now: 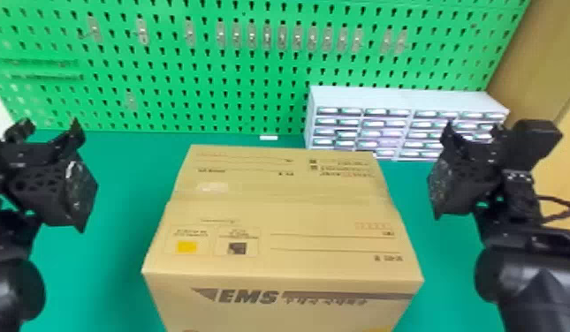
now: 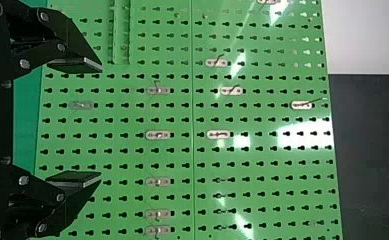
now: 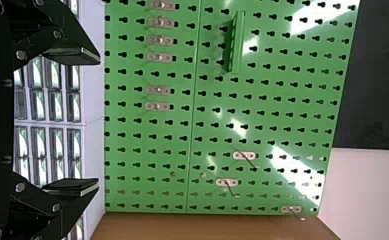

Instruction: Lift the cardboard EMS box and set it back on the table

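In the lower middle of the head view, a large cardboard EMS box [image 1: 270, 212] sits on a smooth green table [image 1: 98, 273]. It is a block with straight edges and crisp corners, its matte tan top printed with thin lines and small squares, one of them yellow. A band of tape [image 1: 279, 196] crosses the top from side to side, slightly glossy toward the left. The near face, cut off by the bottom of the frame, carries a dark wedge-shaped stripe and lettering.

At the left edge is the black left gripper [image 1: 49, 128], apart from the box. Its flat, angular fingers are spread wide and empty, as the left wrist view also shows. At the right, also apart from the box, the black right gripper [image 1: 473, 128] has its fingers wide open and empty too. Behind it loops a thin black cable [image 1: 566, 201].

Across the upper frame stands a green pegboard [image 1: 252, 79], punched with rows of keyhole-shaped slots. Small oblong hook plates [image 1: 189, 33] with rounded ends are fixed on it. Right of centre, beyond the box, a pale boxy drawer cabinet [image 1: 398, 97] holds a grid of small, shiny-fronted drawers. A small white strip [image 1: 268, 137] lies on the table near the foot of the pegboard. At the upper right is a flat, tan panel [image 1: 535, 57].
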